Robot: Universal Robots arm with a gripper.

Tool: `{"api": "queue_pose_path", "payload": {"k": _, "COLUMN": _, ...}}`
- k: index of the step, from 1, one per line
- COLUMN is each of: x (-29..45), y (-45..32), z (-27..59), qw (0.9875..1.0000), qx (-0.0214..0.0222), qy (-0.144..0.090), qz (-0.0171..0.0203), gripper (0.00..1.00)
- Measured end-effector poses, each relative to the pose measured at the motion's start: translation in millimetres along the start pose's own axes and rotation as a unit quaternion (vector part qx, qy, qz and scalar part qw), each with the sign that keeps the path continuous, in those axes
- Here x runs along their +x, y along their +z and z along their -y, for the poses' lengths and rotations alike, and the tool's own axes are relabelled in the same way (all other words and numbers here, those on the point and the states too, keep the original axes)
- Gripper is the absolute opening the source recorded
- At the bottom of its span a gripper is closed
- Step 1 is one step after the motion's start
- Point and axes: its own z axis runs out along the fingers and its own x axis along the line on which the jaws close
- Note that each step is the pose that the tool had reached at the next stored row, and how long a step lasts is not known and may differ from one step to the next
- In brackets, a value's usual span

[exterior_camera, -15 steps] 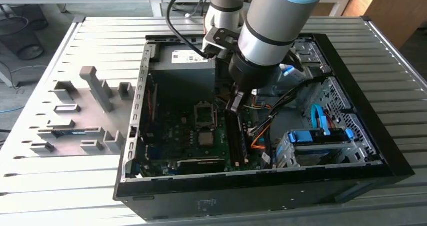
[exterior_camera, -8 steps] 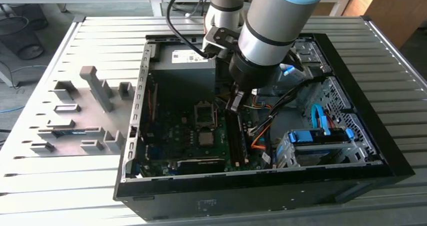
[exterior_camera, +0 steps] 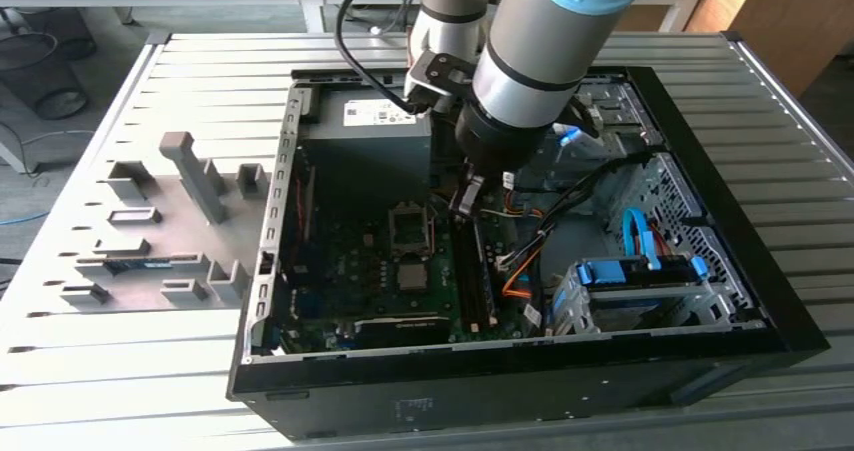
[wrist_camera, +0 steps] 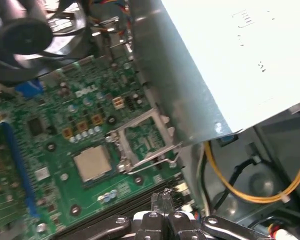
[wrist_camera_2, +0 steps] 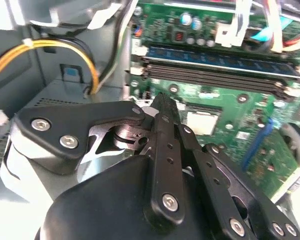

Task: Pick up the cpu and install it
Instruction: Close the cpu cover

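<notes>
Open black computer case on slatted metal table; holds green motherboard, grey power-supply box, blue drive cage. Beside it, grey fixture board.

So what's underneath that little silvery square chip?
The cpu lies on the green board, a metal frame open alongside. Whatever is directly beneath it is covered.

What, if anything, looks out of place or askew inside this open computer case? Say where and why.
The metal retaining frame is swung open beside the cpu on the motherboard, on the side toward the grey power supply. That leaves the chip's silvery top uncovered. Nothing looks spilled or broken.
</notes>
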Motion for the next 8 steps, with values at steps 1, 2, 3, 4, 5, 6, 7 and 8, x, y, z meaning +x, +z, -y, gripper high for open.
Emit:
{"api": "queue_pose_path", "payload": {"k": 1, "x": -1.2, "y": 1.0, "z": -0.5, "qw": 1.0000, "qx": -0.0016, "qy": -0.001, "qz": 0.0033, "gripper": 0.10}}
{"api": "queue_pose_path", "payload": {"k": 2, "x": -1.8, "y": 2.1, "z": -0.7, "qw": 1.0000, "qx": -0.0032, "qy": -0.001, "qz": 0.0066, "gripper": 0.10}}
{"api": "queue_pose_path", "payload": {"k": 3, "x": -2.2, "y": 3.4, "z": -0.8, "qw": 0.9999, "qx": -0.0045, "qy": -0.002, "qz": 0.0089, "gripper": 0.10}}
{"api": "queue_pose_path", "payload": {"k": 4, "x": -2.7, "y": 4.8, "z": -0.7, "qw": 0.9999, "qx": -0.0054, "qy": -0.003, "qz": 0.0107, "gripper": 0.10}}
{"api": "queue_pose_path", "payload": {"k": 5, "x": -3.2, "y": 6.6, "z": -0.8, "qw": 0.9999, "qx": -0.0058, "qy": -0.003, "qz": 0.0118, "gripper": 0.10}}
{"api": "queue_pose_path", "payload": {"k": 6, "x": -3.8, "y": 8.3, "z": -0.8, "qw": 0.9999, "qx": -0.0059, "qy": -0.003, "qz": 0.0120, "gripper": 0.10}}
{"api": "queue_pose_path", "payload": {"k": 7, "x": -4.3, "y": 9.5, "z": -1.1, "qw": 0.9999, "qx": -0.0059, "qy": -0.002, "qz": 0.0121, "gripper": 0.10}}
{"api": "queue_pose_path", "payload": {"k": 8, "x": -4.6, "y": 10.5, "z": -1.2, "qw": 0.9999, "qx": -0.0057, "qy": 0.000, "qz": 0.0125, "gripper": 0.10}}
